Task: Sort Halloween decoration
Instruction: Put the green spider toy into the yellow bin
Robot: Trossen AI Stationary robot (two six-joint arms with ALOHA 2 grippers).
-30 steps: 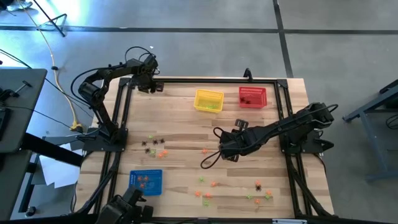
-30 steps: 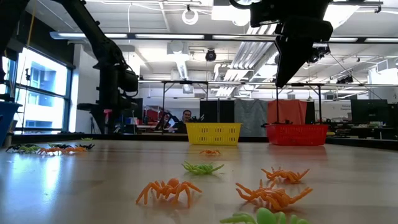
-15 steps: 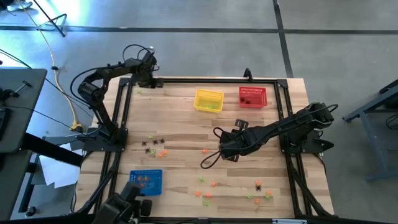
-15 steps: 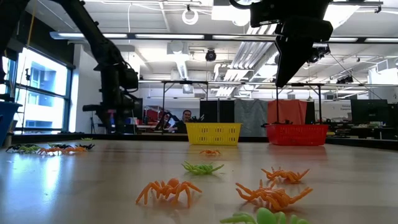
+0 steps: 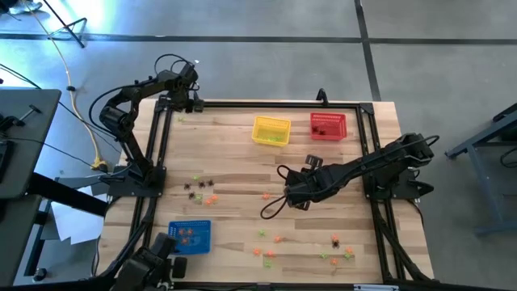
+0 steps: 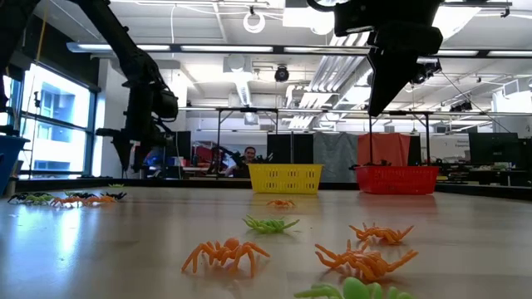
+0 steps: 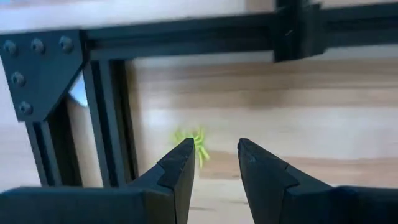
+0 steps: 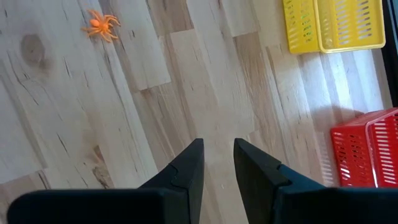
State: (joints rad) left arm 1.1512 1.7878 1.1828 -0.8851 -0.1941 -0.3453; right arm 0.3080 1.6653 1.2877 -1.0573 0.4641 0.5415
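Left gripper (image 7: 214, 163) empty, jaws narrowly apart, above green spider (image 7: 193, 142) at table's far-left corner beside black frame (image 7: 106, 124). Right gripper (image 8: 217, 163) likewise, mid-table. Risk: fingers striking frame, flicking spider away.

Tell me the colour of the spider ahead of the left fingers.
Light green spider, clearest in the left wrist view.
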